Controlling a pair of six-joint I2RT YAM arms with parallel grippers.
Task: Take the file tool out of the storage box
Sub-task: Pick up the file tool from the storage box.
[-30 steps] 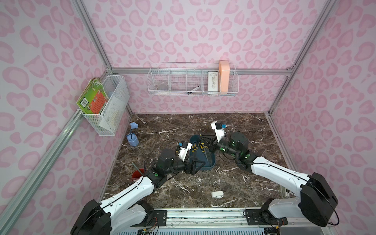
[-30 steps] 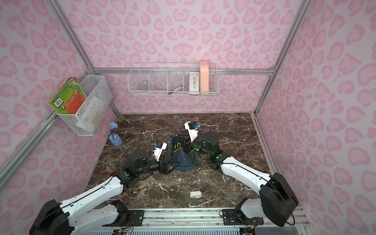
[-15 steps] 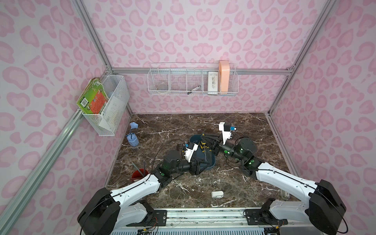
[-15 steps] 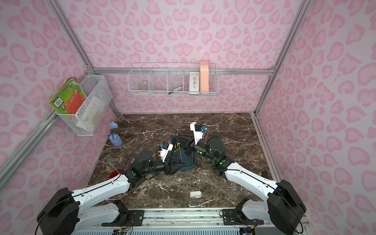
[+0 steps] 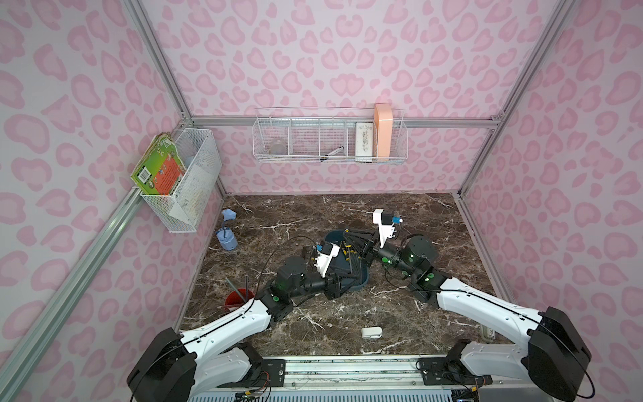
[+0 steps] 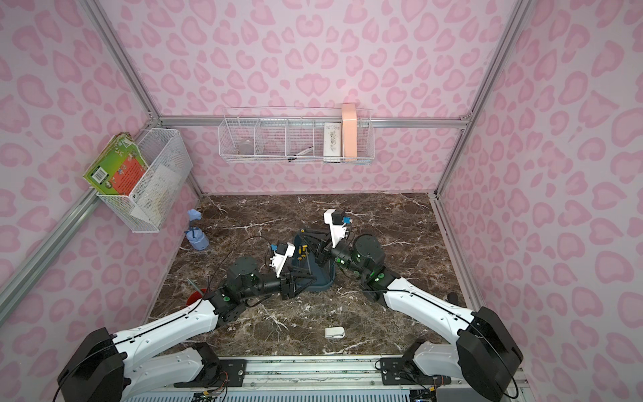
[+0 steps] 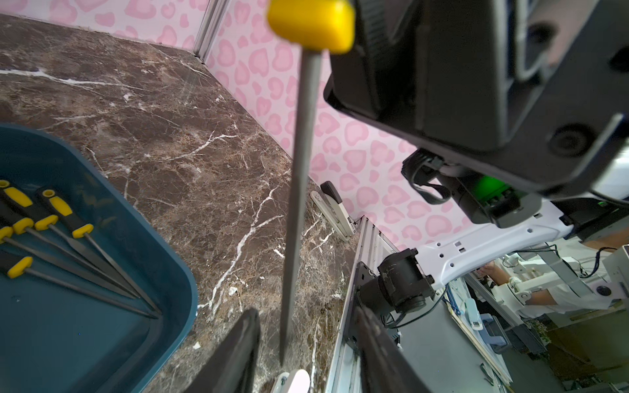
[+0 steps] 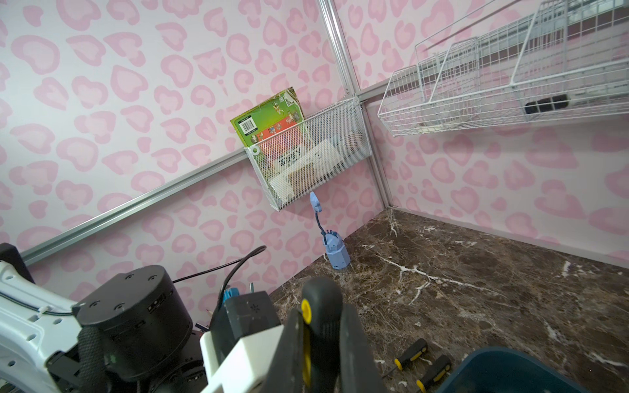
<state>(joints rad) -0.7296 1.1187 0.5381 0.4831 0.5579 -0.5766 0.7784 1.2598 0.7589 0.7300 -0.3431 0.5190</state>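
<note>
The file tool (image 7: 299,177), raised clear of the storage box (image 7: 163,245), is clamped at its handle by the right gripper (image 8: 321,343); its long axis points blade-first into the left gripper (image 7: 306,316), whose jaws stand apart beside the tip without contact.

Both top views look steeply down from high at the front onto the whole table (image 5: 278,215); each wrist view sits low and close, facing across it, both sharing the blue tub (image 7: 102,340) corner and tabletop.
</note>
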